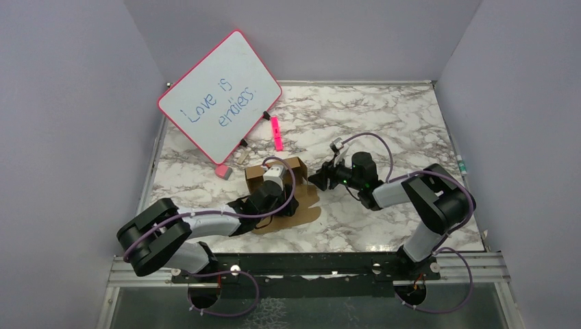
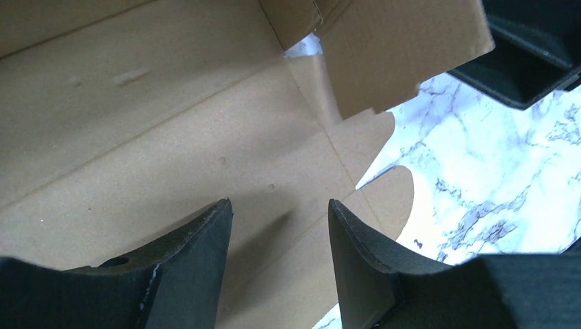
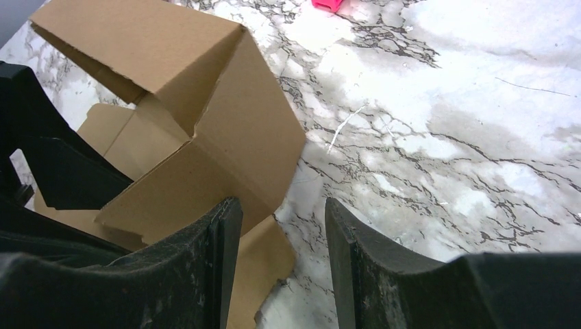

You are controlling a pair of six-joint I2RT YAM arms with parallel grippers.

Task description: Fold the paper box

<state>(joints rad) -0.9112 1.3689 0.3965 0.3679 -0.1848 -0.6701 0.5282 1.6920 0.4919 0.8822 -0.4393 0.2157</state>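
Left gripper [image 2: 277, 205] is about half open, nothing pinched, poised right over the inner floor of the paper box [image 1: 296, 166]. Right gripper [image 3: 282, 202] is parted too, empty, nosing up just beside the box's right wall. The box sits about mid-table [image 1: 384, 116], a touch left of centre. The far wall and one side panel are standing; the near flaps and rounded tabs lie flat on the marble. I'd call it roughly half done: the remaining walls need raising and the tabs tucking. A whiteboard [image 1: 219, 92] leans at the far left corner, with a pink marker [image 1: 276, 133] just below it, well apart from the work. The only crowding is the two arms themselves.
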